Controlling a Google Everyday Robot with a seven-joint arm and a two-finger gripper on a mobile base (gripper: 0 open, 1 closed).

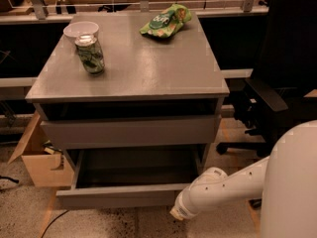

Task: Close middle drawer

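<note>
The middle drawer [124, 196] is the wide grey one standing pulled out low on the grey cabinet [133, 68]. Its plain front panel faces me and its empty box is open behind it. Above it is a shut grey drawer front [129, 131]. My white arm reaches in from the lower right. My gripper [175, 213] is at the arm's tip, right at the right end of the open drawer's front panel, low near the floor.
On the cabinet top stand a green can [90, 55], a white bowl [80, 29] behind it and a green chip bag [166, 20]. A black office chair [282, 83] stands to the right. An open cardboard box [39, 157] sits on the floor at the left.
</note>
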